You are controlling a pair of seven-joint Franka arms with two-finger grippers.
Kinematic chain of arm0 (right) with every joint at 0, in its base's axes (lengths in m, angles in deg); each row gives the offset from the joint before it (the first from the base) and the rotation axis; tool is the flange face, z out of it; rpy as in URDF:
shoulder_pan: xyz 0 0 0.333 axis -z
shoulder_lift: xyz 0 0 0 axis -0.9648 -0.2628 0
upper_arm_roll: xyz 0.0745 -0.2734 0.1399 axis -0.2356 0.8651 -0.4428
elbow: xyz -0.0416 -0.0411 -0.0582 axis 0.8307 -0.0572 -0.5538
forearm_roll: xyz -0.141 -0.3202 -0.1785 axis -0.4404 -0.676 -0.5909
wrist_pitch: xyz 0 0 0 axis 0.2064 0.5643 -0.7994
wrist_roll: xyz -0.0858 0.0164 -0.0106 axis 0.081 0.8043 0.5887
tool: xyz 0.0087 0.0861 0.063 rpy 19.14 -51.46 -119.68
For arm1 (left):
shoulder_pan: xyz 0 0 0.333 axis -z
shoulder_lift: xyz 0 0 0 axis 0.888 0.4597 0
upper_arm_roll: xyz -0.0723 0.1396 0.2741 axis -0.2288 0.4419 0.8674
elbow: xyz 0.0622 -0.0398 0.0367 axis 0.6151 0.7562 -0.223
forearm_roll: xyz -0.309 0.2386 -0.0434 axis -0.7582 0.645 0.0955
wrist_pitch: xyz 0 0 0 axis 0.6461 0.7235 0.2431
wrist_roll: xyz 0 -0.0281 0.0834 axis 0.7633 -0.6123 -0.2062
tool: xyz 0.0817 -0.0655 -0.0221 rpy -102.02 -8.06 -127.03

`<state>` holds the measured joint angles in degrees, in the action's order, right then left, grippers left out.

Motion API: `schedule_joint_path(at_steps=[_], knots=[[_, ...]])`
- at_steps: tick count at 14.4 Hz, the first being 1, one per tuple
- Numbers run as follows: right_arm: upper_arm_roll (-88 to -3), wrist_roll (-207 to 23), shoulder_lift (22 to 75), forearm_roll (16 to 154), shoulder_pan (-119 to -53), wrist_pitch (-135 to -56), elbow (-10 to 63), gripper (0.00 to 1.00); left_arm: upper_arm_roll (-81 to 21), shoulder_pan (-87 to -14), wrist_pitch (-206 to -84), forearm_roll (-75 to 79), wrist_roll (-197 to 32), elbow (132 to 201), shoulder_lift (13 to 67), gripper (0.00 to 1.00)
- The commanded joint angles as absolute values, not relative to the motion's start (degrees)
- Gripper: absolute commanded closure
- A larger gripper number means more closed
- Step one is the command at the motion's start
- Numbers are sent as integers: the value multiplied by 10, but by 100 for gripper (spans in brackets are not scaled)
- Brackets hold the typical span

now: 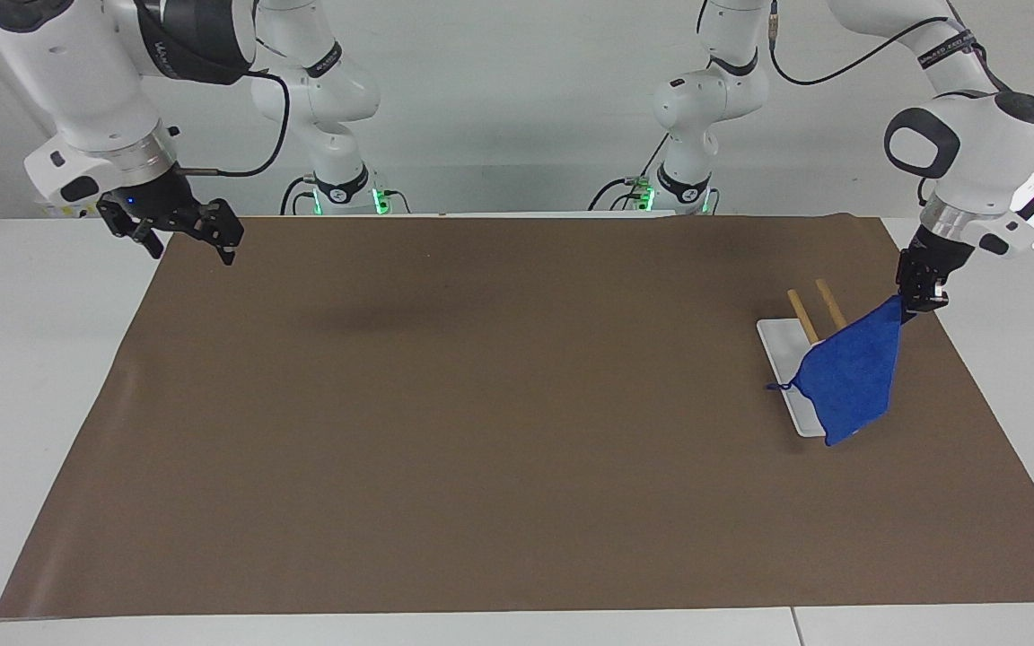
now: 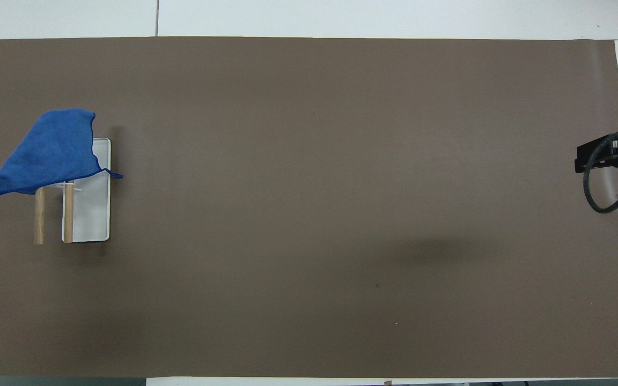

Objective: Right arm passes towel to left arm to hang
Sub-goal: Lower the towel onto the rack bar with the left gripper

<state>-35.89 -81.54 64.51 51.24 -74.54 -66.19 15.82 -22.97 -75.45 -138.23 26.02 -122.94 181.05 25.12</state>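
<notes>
Rack and mat on the table

A brown mat [image 1: 481,431] covers the white table [image 1: 32,377]; a white tray [image 2: 94,214] with two wooden rods [image 2: 39,214] sits toward the left arm's end.

A: What does the towel [image 1: 849,377] cover?
B: The nearer end of the wooden rack [image 1: 818,309] and part of its white tray [image 1: 773,345], just below the left gripper [image 1: 916,296].

A: And in the overhead view?
B: The edge cuts off the left gripper at the towel's corner. Of the right gripper [image 2: 609,155], only the tip and a cable loop [image 2: 596,187] show.
</notes>
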Motion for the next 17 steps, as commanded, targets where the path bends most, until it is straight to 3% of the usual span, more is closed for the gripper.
schedule_joint_path(at_steps=[1, 8, 17], knots=[[-359, -823, 645, 527, -742, -650, 147, 0, -233, -748, -1384, 270, -1227, 1777, 263, 0], [-359, -822, 648, 527, -743, -648, 150, 0, -233, -695, -1370, 270, -1201, 1696, 283, 0], [-360, -822, 649, 527, -743, -655, 154, 0, -234, -620, -1236, 269, -810, 1633, 298, 0]])
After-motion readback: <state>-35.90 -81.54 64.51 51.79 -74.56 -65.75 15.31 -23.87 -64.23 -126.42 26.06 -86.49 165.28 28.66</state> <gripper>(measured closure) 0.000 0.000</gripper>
